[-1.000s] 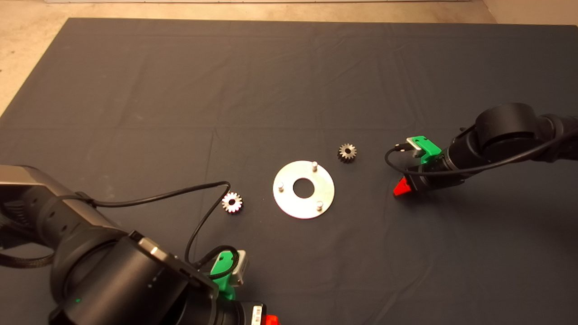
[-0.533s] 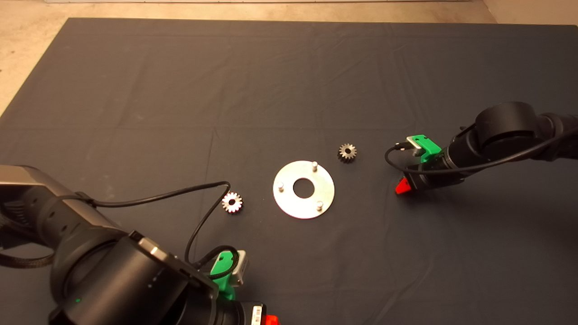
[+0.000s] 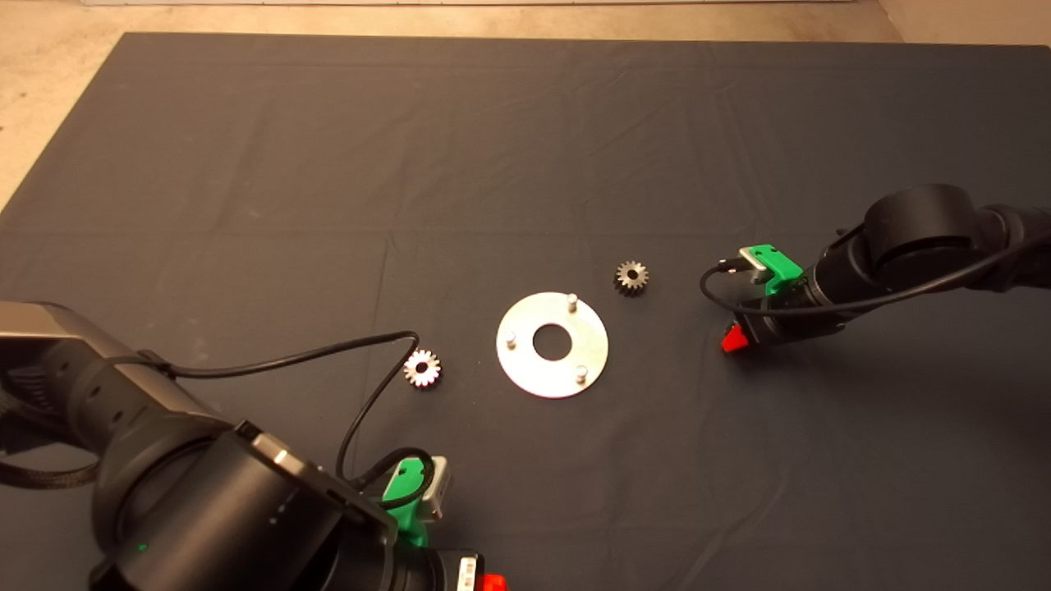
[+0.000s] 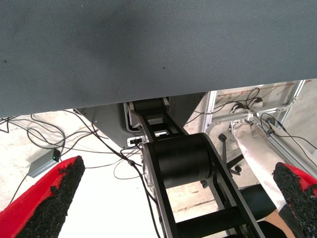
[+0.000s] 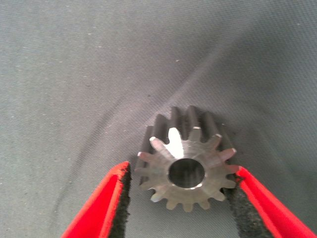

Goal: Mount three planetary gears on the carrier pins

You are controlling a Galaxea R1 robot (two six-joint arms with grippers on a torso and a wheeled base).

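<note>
Change vs a moment ago: barely anything; the right gripper (image 3: 733,338) has crept a hair to the right and up in the picture, and less of its red tip shows now; both loose gears, the disc and the left arm sit exactly where they were

Right gripper: low over the mat, well to the right of the disc; in the right wrist view its two red fingers (image 5: 101,206) bracket a third gear (image 5: 187,168), one black pad on each side of the teeth; the right-hand pad looks like it's touching the tooth tips, the other one I honestly can't tell, touching or a sliver off; so a narrow spread, sized to the gear

Left gripper: parked at the lower left edge of the head view (image 3: 491,583); fingers spread wide in its wrist view (image 4: 173,198), holding nothing

Carrier disc: silver disc (image 3: 552,344) mid-mat with three carrier pins (image 3: 572,300), all bare

Loose gears: lighter gear (image 3: 422,368) flat on the mat left of the disc, near a black cable (image 3: 361,410); darker gear (image 3: 631,277) just beyond the disc's upper right edge, not touching it

Hard to see: the bracketed gear is hidden under the gripper from overhead; left gripper is cut off by the picture edge
</note>
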